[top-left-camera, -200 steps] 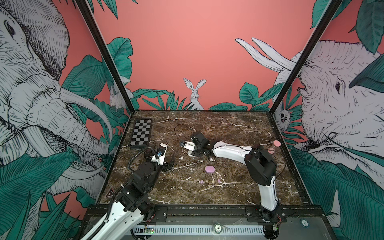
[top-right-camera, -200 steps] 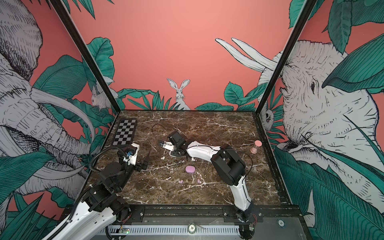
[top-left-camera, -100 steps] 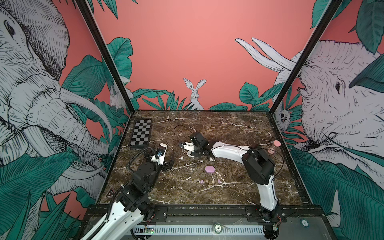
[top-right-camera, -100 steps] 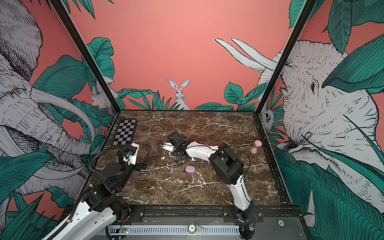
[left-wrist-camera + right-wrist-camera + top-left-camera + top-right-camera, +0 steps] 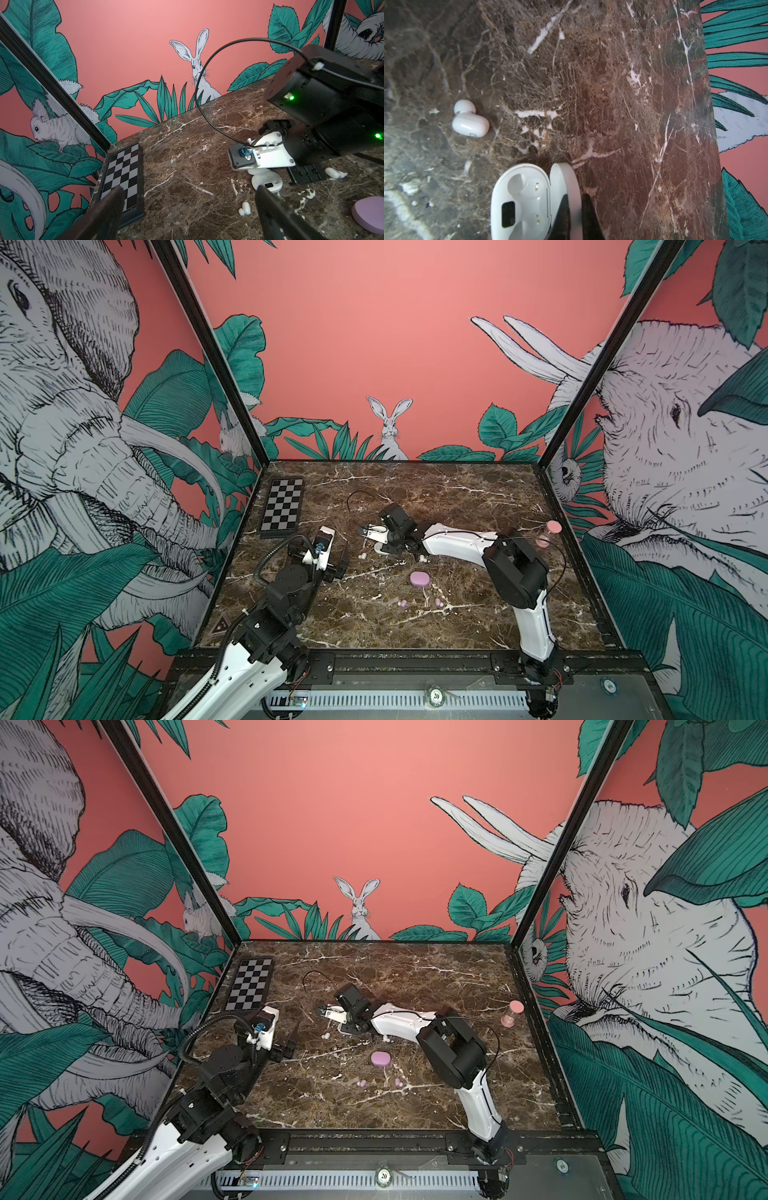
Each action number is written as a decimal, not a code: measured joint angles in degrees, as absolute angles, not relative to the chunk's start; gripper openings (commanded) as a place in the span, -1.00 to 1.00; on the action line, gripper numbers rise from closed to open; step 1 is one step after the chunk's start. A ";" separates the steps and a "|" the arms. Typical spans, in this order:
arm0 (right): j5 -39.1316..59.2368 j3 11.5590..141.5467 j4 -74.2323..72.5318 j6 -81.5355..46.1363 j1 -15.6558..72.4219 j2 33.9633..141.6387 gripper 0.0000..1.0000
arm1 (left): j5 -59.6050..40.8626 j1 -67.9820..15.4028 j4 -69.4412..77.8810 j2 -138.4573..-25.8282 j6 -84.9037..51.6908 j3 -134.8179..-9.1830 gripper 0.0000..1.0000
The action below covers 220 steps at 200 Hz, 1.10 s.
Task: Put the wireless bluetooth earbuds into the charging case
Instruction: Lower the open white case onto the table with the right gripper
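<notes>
The white charging case lies open on the marble with both wells empty. My right gripper is shut on its raised lid, one finger on each side. One white earbud lies beside the case, and in both top views another white earbud lies under the right arm. A closed lilac case and two lilac earbuds sit nearer the front. My left gripper stands open and empty left of the white case.
A small chessboard lies at the back left. A pink hourglass stands by the right wall. A black cable loops up from the right wrist. Printed walls close in three sides.
The right arm's elbow has drifted slightly left while its gripper stays on the white case's lid. The left arm has not moved.
</notes>
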State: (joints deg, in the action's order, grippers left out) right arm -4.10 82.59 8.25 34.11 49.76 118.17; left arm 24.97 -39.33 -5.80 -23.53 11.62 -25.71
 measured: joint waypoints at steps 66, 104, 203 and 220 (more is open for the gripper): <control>-4.10 82.59 8.21 34.30 49.76 118.28 -0.75 | 25.19 -39.33 -5.63 -23.42 11.64 -25.52 0.97; -4.08 82.59 8.19 34.35 49.76 118.28 -0.68 | 25.41 -39.33 -5.61 -23.18 11.66 -25.34 0.97; -4.08 83.68 8.91 34.35 49.76 118.28 -0.38 | 25.63 -39.33 -5.58 -23.16 11.68 -25.34 0.98; -4.05 84.40 8.88 34.30 49.76 118.26 -0.30 | 25.61 -39.33 -5.58 -23.16 11.68 -25.34 0.98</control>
State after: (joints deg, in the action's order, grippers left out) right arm -4.05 84.40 8.88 34.30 49.76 118.26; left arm 25.61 -39.33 -5.58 -23.16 11.68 -25.34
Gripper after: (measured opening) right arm 0.325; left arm 0.990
